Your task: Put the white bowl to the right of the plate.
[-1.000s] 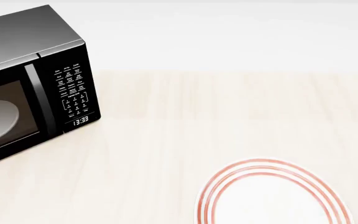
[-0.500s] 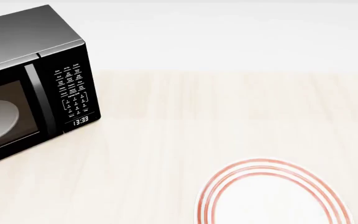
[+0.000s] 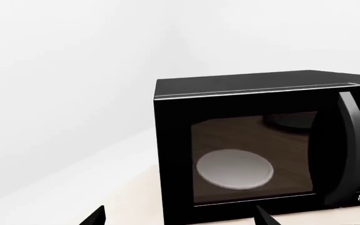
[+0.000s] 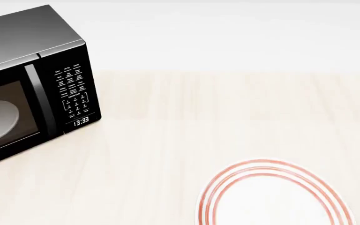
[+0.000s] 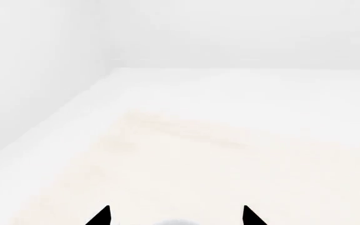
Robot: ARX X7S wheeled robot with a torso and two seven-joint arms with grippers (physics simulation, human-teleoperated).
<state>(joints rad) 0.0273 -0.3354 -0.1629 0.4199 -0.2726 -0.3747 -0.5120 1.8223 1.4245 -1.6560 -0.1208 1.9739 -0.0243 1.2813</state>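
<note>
Standing on the pale table point(image 4: 167, 140), a black microwave point(image 4: 24, 84) sits far left; the plate point(image 4: 273, 197) lies near right. Both grippers, left point(image 3: 180, 220) and right point(image 5: 175, 218), are spread apart, empty. No white bowl clearly shows.

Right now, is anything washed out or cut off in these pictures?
Head view: flat, nearly shadowless light; the plate is cropped at the bottom edge. Left wrist view: the microwave window mirrors the room. Right wrist view: the pale table almost blends into the white wall.
</note>
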